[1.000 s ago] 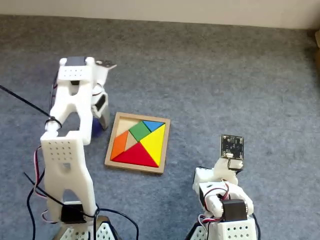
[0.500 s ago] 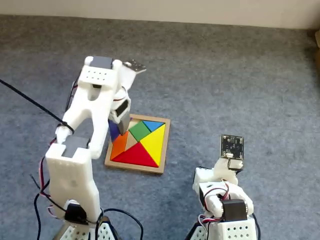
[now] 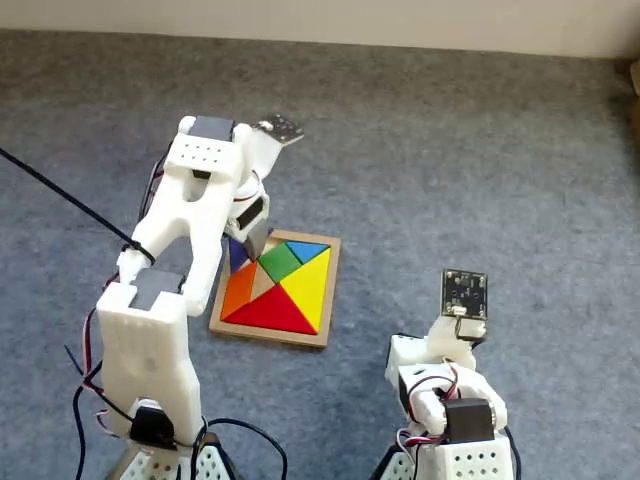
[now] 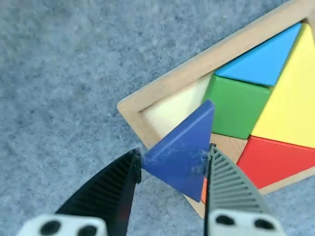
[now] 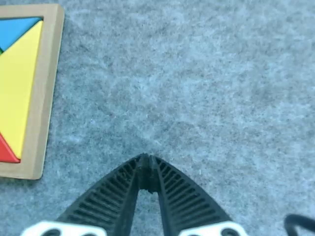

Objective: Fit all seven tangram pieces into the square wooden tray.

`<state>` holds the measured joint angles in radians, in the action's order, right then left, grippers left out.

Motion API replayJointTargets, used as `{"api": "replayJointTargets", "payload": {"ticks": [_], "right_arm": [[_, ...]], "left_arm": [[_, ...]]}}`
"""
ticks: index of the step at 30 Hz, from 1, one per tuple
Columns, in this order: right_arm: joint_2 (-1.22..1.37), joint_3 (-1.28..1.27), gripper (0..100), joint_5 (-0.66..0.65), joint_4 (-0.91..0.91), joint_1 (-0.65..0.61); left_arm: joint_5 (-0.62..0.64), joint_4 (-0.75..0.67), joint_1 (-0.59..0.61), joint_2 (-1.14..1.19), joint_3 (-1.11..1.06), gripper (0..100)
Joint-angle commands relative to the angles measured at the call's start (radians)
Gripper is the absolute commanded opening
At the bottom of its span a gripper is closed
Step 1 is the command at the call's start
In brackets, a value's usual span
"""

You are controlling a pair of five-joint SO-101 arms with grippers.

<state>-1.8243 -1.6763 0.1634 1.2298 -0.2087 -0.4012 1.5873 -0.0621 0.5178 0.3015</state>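
Your left gripper (image 4: 172,156) is opening its fingers around the dark blue triangle (image 4: 184,137), one finger on each side of the piece. In the high view it sits at the 10 o'clock corner of the square wooden tray (image 3: 268,337), with the left arm (image 3: 190,220) reaching over from the tray's 8 o'clock side. The triangle overlaps the bare pale slot (image 4: 170,108) in that corner and part of the rim (image 4: 197,66) — you cannot tell whether it touches the wood.

Already lying in the tray:
- the yellow triangle (image 3: 310,285) along the 3 o'clock side
- the red triangle (image 3: 270,310) along the 6 o'clock side
- the orange piece (image 3: 238,288) at 9 o'clock
- the green square (image 3: 280,262) near the middle
- the light blue triangle (image 3: 305,250) at 12 o'clock

Your right gripper (image 5: 147,173) has its fingers pressed together on nothing, over the grey worktop (image 3: 480,150) — its arm (image 3: 445,400) stands at the tray's 4 o'clock, well apart from it.
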Motion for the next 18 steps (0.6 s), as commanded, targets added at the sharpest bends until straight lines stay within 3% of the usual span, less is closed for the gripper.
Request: {"api": "replayJointTargets", "payload": {"ticks": [1, 12, 18], "right_arm": [[-0.015, -0.128, 0.4, -0.009, 0.005, 0.002], [-0.016, -0.130, 0.4, -0.009, 0.007, 0.002], [-0.016, -0.130, 0.4, -0.009, 0.007, 0.002]], "left_arm": [[-0.012, -0.011, 0.004, -0.019, 0.013, 22], [-0.008, -0.008, 0.005, -0.021, 0.015, 22], [0.089, -0.005, 0.005, -0.056, 0.010, 21]]}}
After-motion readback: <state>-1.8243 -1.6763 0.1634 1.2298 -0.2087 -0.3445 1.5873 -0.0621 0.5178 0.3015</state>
